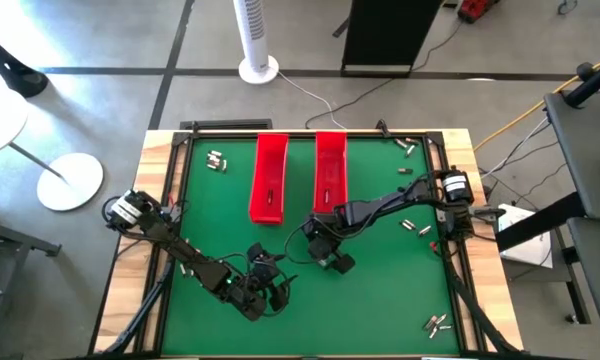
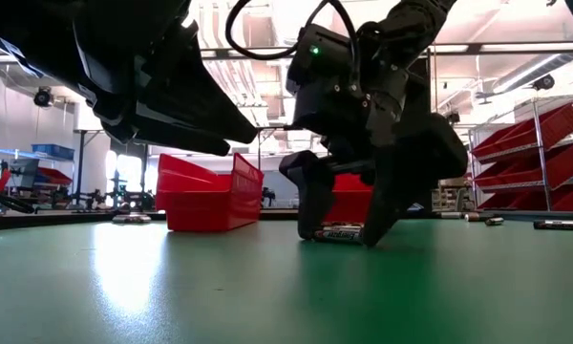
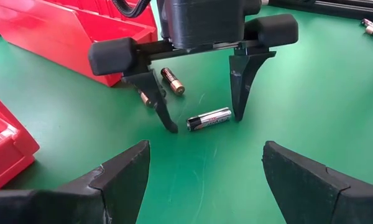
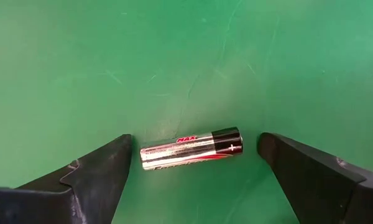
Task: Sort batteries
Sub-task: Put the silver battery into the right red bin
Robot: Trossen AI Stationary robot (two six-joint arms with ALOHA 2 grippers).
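One silver battery with a black end (image 4: 191,149) lies flat on the green mat (image 1: 380,290). My right gripper (image 4: 194,144) is open and slants down over it, one fingertip beyond each end, low at the mat; no touch shows. The low view shows the same battery (image 2: 339,231) between those fingers. My left gripper (image 3: 205,168) is open just on the near side, pointing at this battery (image 3: 208,118), with nothing between its fingers. Two batteries with coppery ends (image 3: 172,81) lie by the red tray (image 3: 68,31).
Two long red trays (image 1: 269,180) (image 1: 330,175) stand side by side at the far middle. Loose batteries lie at the far left (image 1: 215,160), far right (image 1: 405,145), right (image 1: 415,228) and near right (image 1: 438,322). A wooden rim (image 1: 160,200) frames the mat.
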